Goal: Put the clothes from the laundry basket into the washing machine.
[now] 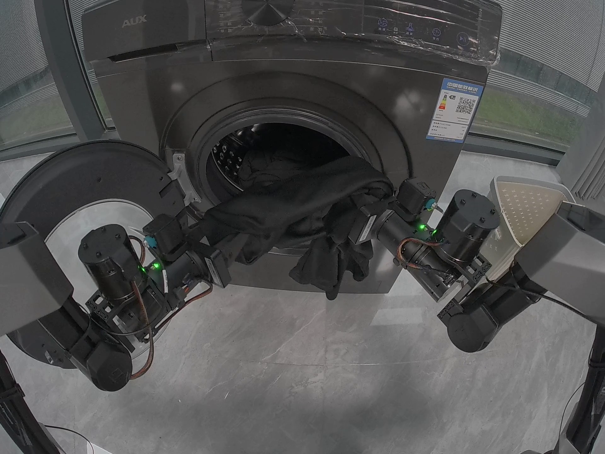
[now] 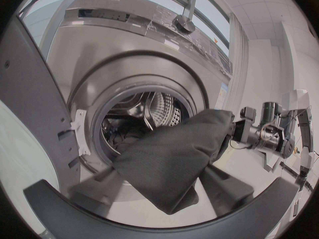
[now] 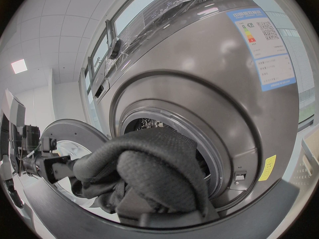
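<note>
Left gripper (image 1: 234, 247) was open at one end and right gripper (image 1: 359, 219) clamped the other end of the black garment (image 1: 296, 200), mid-frame. It sagged across the washing machine (image 1: 403, 96) opening; laundry basket (image 1: 526, 206) sat far right.

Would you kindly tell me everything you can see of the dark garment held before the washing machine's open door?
The dark garment is black, knitted-looking cloth, bunched. It stretches across the open port of the washing machine, one end at the open left gripper, the other in the right gripper. Its middle arches into the port and seems to rest on the lower rim; a loose fold hangs below the right end, clear of the floor.
</note>
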